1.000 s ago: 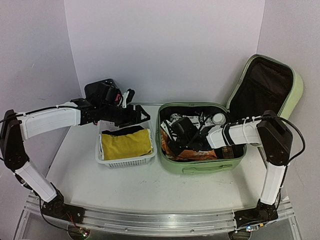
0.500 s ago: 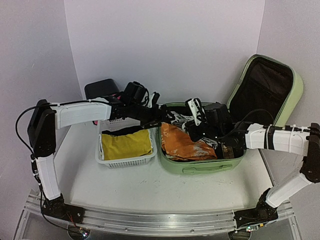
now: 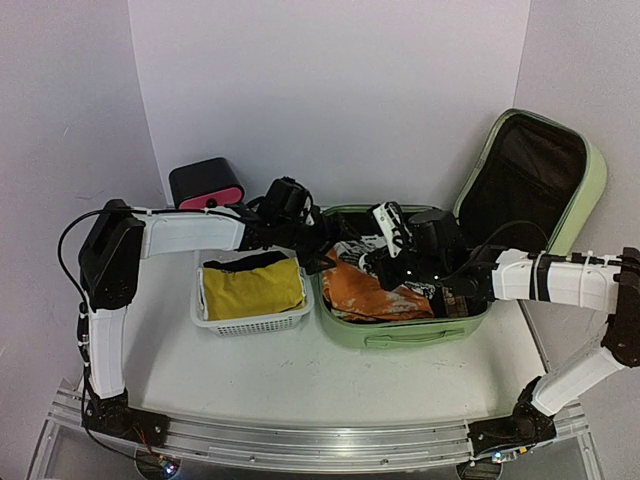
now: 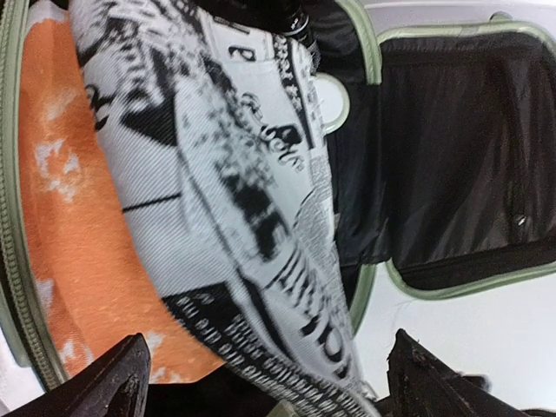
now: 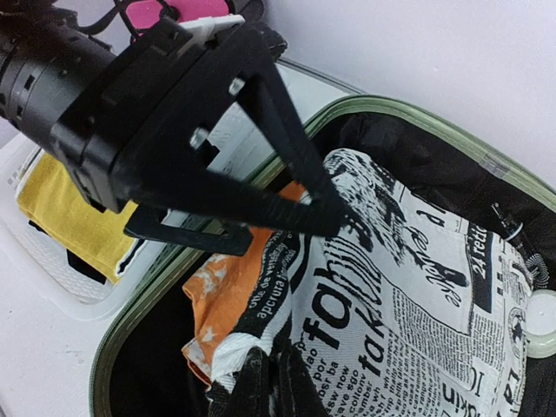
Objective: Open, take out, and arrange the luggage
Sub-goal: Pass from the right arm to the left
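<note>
The light-green luggage [image 3: 420, 335] lies open on the table, its black-lined lid [image 3: 530, 175] standing up at the back right. My right gripper [image 5: 271, 382] is shut on the edge of a black-and-white newsprint cloth [image 5: 417, 287] and holds it raised over an orange cloth [image 3: 375, 290] inside the case. My left gripper [image 3: 322, 250] reaches across to the case's left rim. Its jaws stand wide open, with the raised newsprint cloth [image 4: 226, 174] hanging between them and untouched. In the right wrist view the left gripper [image 5: 287, 230] hovers just above that cloth.
A white perforated basket [image 3: 250, 322] holding a folded yellow cloth [image 3: 250, 288] stands left of the case, under my left arm. A small black box with a pink front [image 3: 205, 185] sits behind it. Purple walls close the back and sides.
My left arm swung right from above the basket to the case rim, jaws widening. My right gripper pulled back and lifted the newsprint cloth, baring the orange cloth.
</note>
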Controlling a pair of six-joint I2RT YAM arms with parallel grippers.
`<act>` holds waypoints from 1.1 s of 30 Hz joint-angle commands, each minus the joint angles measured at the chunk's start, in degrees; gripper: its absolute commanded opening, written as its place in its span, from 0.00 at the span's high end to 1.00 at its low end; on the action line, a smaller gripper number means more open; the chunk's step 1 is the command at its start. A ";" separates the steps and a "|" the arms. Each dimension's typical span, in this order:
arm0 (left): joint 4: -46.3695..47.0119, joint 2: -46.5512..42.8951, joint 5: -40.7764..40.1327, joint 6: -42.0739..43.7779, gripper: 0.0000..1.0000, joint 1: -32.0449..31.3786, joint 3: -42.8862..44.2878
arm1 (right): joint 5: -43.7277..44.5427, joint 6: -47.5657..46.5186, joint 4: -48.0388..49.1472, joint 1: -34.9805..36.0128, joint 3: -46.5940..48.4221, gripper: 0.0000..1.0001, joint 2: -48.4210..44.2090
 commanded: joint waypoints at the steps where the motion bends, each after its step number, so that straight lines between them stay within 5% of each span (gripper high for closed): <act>1: 10.28 0.96 -0.71 -7.50 0.09 0.06 0.94 | -6.01 0.71 5.64 0.82 1.09 1.00 -3.11; 5: 14.03 4.94 1.52 -9.85 0.27 0.04 3.78 | -10.26 0.42 6.21 0.87 0.99 1.00 -3.48; 8: 15.37 6.21 1.64 -10.61 0.33 0.00 4.20 | -11.57 0.77 6.25 0.83 1.25 1.00 -3.38; 22: 15.55 -3.22 -4.91 -15.49 0.18 -0.14 -9.13 | -5.96 -0.13 5.16 0.85 1.25 1.00 -2.78; 33: 15.63 4.19 -3.66 -17.51 0.14 -2.30 -0.62 | -10.05 0.42 5.24 0.84 1.30 1.00 -4.19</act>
